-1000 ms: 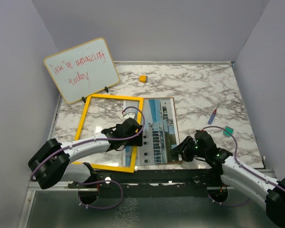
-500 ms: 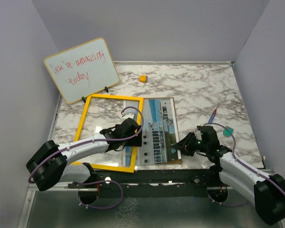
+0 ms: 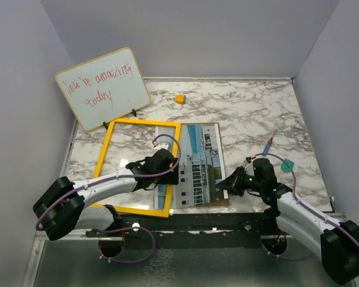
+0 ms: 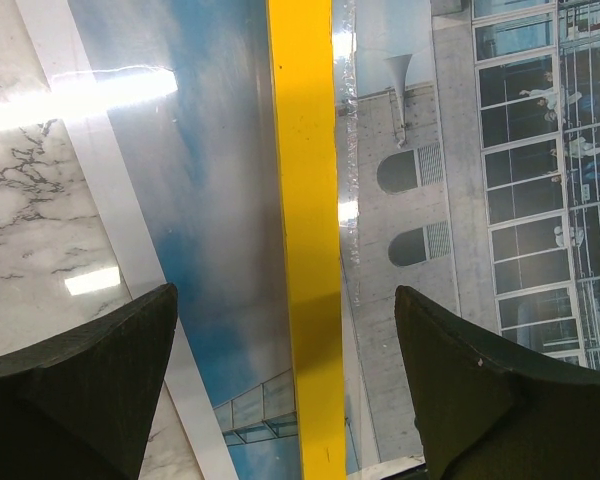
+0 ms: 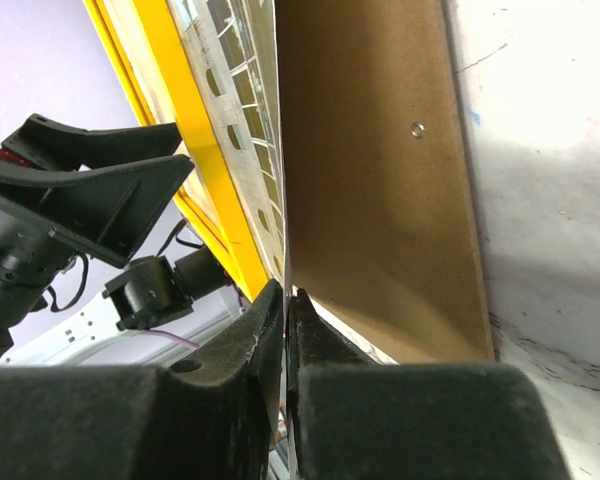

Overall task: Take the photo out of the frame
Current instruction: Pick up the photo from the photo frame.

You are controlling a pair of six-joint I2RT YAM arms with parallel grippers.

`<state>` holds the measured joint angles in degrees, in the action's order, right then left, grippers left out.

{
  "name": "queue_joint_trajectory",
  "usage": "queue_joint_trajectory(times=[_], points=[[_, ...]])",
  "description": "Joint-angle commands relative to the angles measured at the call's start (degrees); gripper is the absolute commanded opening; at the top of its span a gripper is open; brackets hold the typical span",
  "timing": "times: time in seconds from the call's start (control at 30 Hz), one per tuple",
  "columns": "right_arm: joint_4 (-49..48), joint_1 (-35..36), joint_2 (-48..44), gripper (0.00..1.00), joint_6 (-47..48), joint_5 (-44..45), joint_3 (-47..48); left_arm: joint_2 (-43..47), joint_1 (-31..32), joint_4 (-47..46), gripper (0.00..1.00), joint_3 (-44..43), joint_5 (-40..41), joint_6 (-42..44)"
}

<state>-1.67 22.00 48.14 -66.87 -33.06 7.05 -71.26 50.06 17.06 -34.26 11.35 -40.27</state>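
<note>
The yellow frame (image 3: 137, 167) lies flat on the marble table, its right bar overlapping the photo (image 3: 197, 164) of a white building and sky. Under the photo is a brown backing board (image 5: 380, 180). My left gripper (image 3: 167, 173) hovers open over the frame's right bar (image 4: 305, 250), one finger (image 4: 80, 390) on each side of it. My right gripper (image 3: 228, 184) is at the photo's near right corner. In the right wrist view its jaws (image 5: 285, 295) are pressed shut on the thin edge of the photo (image 5: 240, 120), which stands lifted off the board.
A whiteboard (image 3: 103, 88) with red writing leans at the back left. A small yellow block (image 3: 179, 98) sits at the back, with a marker pen (image 3: 267, 146) and a teal piece (image 3: 287, 164) on the right. Walls enclose three sides.
My right gripper moved in to the photo's near right corner and closed on its edge. The left arm and the frame stayed put.
</note>
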Motion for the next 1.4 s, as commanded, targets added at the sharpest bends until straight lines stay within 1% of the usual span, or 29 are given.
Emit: queue_joint_trajectory(times=[0.0,0.03,0.07,0.13,0.17,0.23,0.27,0.6,0.73,0.93,1.1,1.13,1.2,1.23,1.27,1.37], points=[[-1.8,-0.3,-0.9,0.10,0.4,-2.7,-1.2,-0.3,0.1,0.1,0.88,-1.3,-0.5,-0.6],[-3.5,-0.4,-0.7,0.10,-0.5,-3.3,-1.9,-0.3,0.1,0.0,0.88,-1.3,-0.5,-0.6],[-5.0,-0.3,-0.5,0.14,-1.4,-3.6,-2.5,-0.3,0.1,-0.1,0.88,-1.3,-0.5,-0.6],[-7.5,-0.3,-0.2,0.25,-2.8,-3.4,-3.6,-0.3,0.1,-0.2,0.88,-1.2,-0.5,-0.7],[-8.5,-0.3,0.0,0.29,-3.1,-3.0,-4.0,-0.3,0.1,-0.2,0.88,-1.2,-0.5,-0.7],[-9.7,-0.3,0.6,0.33,-3.2,-1.9,-4.0,-0.2,0.1,-0.2,0.88,-1.0,-0.5,-0.8],[-10.2,-0.4,1.0,0.33,-3.1,-1.4,-3.8,0.0,0.1,-0.2,0.88,-1.0,-0.6,-0.9],[-17.8,-0.3,10.9,0.08,-2.5,-2.8,-1.5,1.7,0.2,-0.1,0.88,-0.2,-0.5,-1.4],[-19.3,-0.4,14.0,0.01,-1.7,-3.1,-0.9,2.4,0.1,0.1,0.88,0.0,-0.2,-1.2],[-18.3,-0.3,15.2,0.00,-0.4,-3.4,-0.1,2.7,0.1,0.4,0.88,0.1,0.3,-1.1],[-15.6,-0.4,12.1,0.00,0.6,-3.0,0.6,3.5,0.1,1.2,0.88,-0.3,1.4,-1.2],[-18.3,-0.6,11.7,0.00,-0.9,-4.8,-0.1,4.0,0.1,1.3,0.89,-0.2,1.8,-1.3],[-29.7,-1.0,11.9,0.01,-7.6,-8.0,-2.8,4.8,0.1,1.4,0.89,0.0,3.1,-1.7],[-33.5,-1.0,12.5,0.01,-10.3,-8.6,-3.5,5.3,0.1,1.6,0.89,0.1,3.6,-2.1],[-34.3,-1.1,13.0,0.01,-11.0,-9.0,-3.2,5.6,0.1,1.6,0.89,0.2,4.0,-2.3],[-29.2,-1.1,13.0,0.01,-8.1,-9.6,-0.9,6.7,0.1,1.9,0.90,0.3,4.6,-2.4]])
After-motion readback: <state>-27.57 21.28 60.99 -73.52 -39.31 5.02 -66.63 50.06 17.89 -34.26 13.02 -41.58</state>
